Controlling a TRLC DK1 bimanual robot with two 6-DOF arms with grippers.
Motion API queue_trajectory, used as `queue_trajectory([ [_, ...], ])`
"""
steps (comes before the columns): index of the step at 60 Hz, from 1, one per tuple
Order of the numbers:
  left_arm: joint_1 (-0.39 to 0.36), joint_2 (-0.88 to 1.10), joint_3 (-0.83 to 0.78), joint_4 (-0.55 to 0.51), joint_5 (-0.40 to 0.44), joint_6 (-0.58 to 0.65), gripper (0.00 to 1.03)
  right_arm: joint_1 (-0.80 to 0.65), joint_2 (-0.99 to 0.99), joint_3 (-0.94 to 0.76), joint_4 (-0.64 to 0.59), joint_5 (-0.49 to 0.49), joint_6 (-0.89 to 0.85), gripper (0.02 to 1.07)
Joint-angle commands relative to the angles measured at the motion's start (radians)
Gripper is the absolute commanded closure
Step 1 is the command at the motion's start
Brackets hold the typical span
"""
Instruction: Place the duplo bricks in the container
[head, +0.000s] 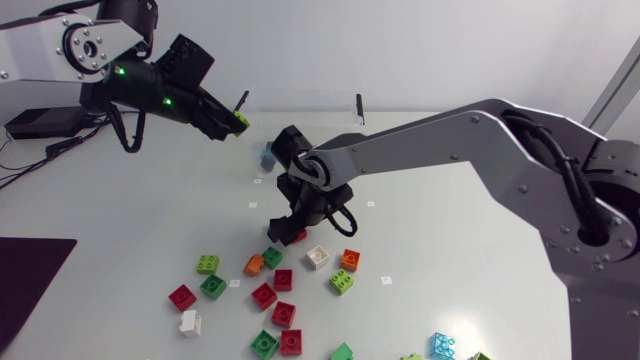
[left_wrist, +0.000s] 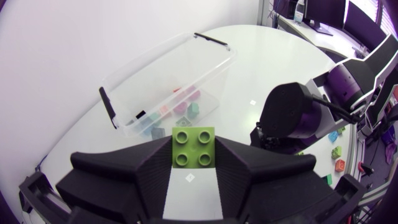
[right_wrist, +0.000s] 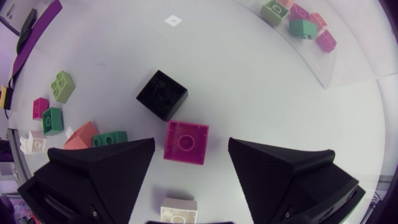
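My left gripper (head: 236, 121) hangs above the table's far left part, shut on a light green duplo brick (left_wrist: 193, 147), studs facing the camera. Ahead of it stands the clear container (left_wrist: 169, 73) with several bricks (left_wrist: 185, 107) inside; in the head view its black clips (head: 359, 108) mark it. My right gripper (head: 290, 229) is down at the table's middle, open, its fingers either side of a magenta brick (right_wrist: 186, 142) without touching it. A black brick (right_wrist: 162, 94) lies just ahead of that brick.
Several loose bricks lie near the front: green (head: 207, 264), orange (head: 349, 260), white (head: 317, 257), red (head: 264, 295). A white brick (right_wrist: 179, 211) sits under the right wrist. A dark mat (head: 30, 290) covers the front left corner.
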Motion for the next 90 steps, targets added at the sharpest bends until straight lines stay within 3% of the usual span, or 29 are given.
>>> queue_trajectory([
  [1,0.016,0.033,0.056,-0.006,0.016,-0.028,0.83,0.011,0.037,0.038,-0.021,-0.005,-0.003,0.38],
  [9,0.036,0.071,0.108,-0.006,0.039,-0.05,0.83,0.012,0.066,0.075,-0.052,-0.028,-0.011,0.53],
  [20,0.046,0.112,0.164,-0.004,0.056,-0.07,0.83,0.009,0.089,0.113,-0.11,-0.039,-0.012,0.55],
  [28,0.042,0.163,0.23,-0.004,0.073,-0.101,0.83,0.003,0.086,0.104,-0.121,-0.05,-0.017,0.75],
  [53,-0.017,0.373,0.455,0.003,0.073,-0.188,0.83,-0.091,-0.177,-0.069,-0.082,-0.061,-0.017,0.75],
  [73,-0.056,0.56,0.687,0.002,0.045,-0.252,0.82,-0.175,-0.302,-0.063,-0.093,-0.082,-0.022,0.75],
  [76,-0.059,0.576,0.704,0.002,0.033,-0.256,0.7,-0.181,-0.309,-0.058,-0.093,-0.084,-0.022,0.75],
  [78,-0.064,0.585,0.711,0.002,0.014,-0.257,0.41,-0.189,-0.316,-0.048,-0.089,-0.084,-0.022,0.75],
  [79,-0.064,0.586,0.713,0.002,0.01,-0.256,0.37,-0.19,-0.316,-0.045,-0.089,-0.084,-0.022,0.75],
  [81,-0.069,0.586,0.71,0.002,-0.005,-0.252,0.14,-0.195,-0.321,-0.032,-0.089,-0.084,-0.022,0.75],
  [84,-0.07,0.58,0.699,0.002,-0.024,-0.246,0.05,-0.201,-0.324,-0.014,-0.087,-0.085,-0.022,0.75],
  [90,-0.063,0.523,0.63,0.0,-0.024,-0.223,0.05,-0.215,-0.319,0.043,-0.085,-0.087,-0.022,0.75],
])
